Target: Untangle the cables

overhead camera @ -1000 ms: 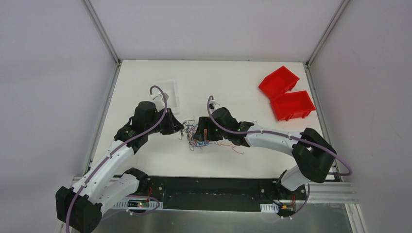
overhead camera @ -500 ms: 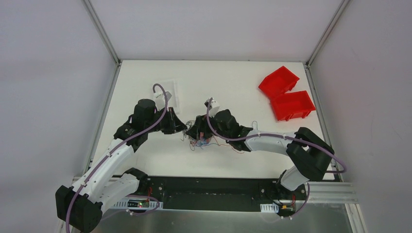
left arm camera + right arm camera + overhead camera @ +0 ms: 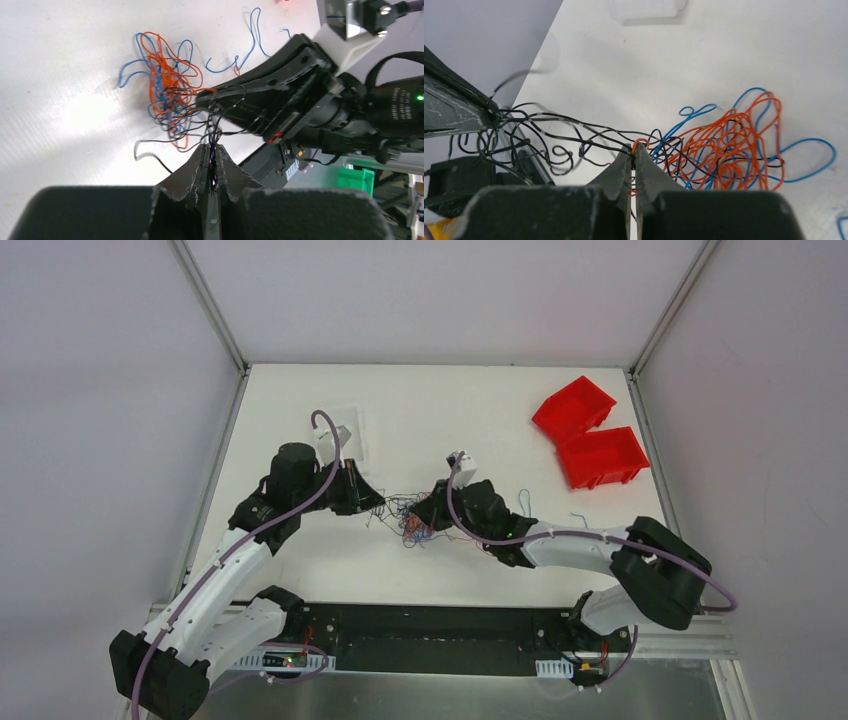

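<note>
The cables (image 3: 413, 521) lie mid-table as a tangle of thin orange, blue and black wires (image 3: 167, 90) (image 3: 729, 145). My left gripper (image 3: 371, 502) (image 3: 212, 148) is shut on a few black strands at the tangle's left side. On the right side, my right gripper (image 3: 427, 514) (image 3: 634, 148) is shut on an orange loop with black strands beside it. Black wires (image 3: 549, 125) run loosely between the two grippers. Part of the bunch is hidden under the right gripper in the top view.
Loose blue strands (image 3: 524, 502) (image 3: 578, 518) lie behind the right arm. Two red bins (image 3: 573, 407) (image 3: 603, 456) stand at the back right. A clear flat tray (image 3: 348, 433) lies behind the left gripper. Enclosure walls surround the table.
My right gripper has shut on wires of the tangle and drawn back to the right. The black strands now run between the two grippers. The left gripper stayed shut, shifting slightly.
</note>
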Tool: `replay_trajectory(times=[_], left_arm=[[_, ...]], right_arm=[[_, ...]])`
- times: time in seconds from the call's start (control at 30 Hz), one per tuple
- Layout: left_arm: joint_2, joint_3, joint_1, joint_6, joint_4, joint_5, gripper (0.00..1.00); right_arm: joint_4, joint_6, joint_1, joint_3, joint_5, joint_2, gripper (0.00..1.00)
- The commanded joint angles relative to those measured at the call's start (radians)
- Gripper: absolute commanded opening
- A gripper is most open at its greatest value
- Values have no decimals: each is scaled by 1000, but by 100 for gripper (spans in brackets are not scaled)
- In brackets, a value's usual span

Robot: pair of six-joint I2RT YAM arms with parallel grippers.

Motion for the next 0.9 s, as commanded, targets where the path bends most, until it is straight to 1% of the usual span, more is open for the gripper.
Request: replay_trajectory(times=[0.0, 0.07, 0.1, 0.17, 0.37, 0.5, 0.57, 0.73, 0.87], left_arm=[[-41, 50, 6, 46, -26, -72, 9], [-32, 48, 6, 58, -44, -88, 1], [-29, 48, 6, 63, -53, -96, 0], [-25, 44, 6, 69, -66, -116, 0], [-42, 37, 8, 77, -117, -249, 0], [-51, 36, 23, 48, -172, -359, 0], [-50, 34, 41, 34, -203, -396, 0], [-33, 37, 69, 25, -248, -440, 0], [-36, 44, 78, -40, -300, -560, 0]], right_arm=[[-148, 28, -3, -31, 236, -140, 0], [-240, 42, -5, -37, 307, -194, 0], [-283, 51, -5, -42, 348, -222, 0], [-391, 70, -15, -51, 419, -279, 0], [-640, 125, -83, -73, 587, -444, 0], [-789, 158, -187, -94, 634, -557, 0], [-851, 166, -245, -104, 633, -605, 0], [-934, 150, -356, -117, 603, -702, 0], [-1007, 138, -411, -96, 640, -739, 0]])
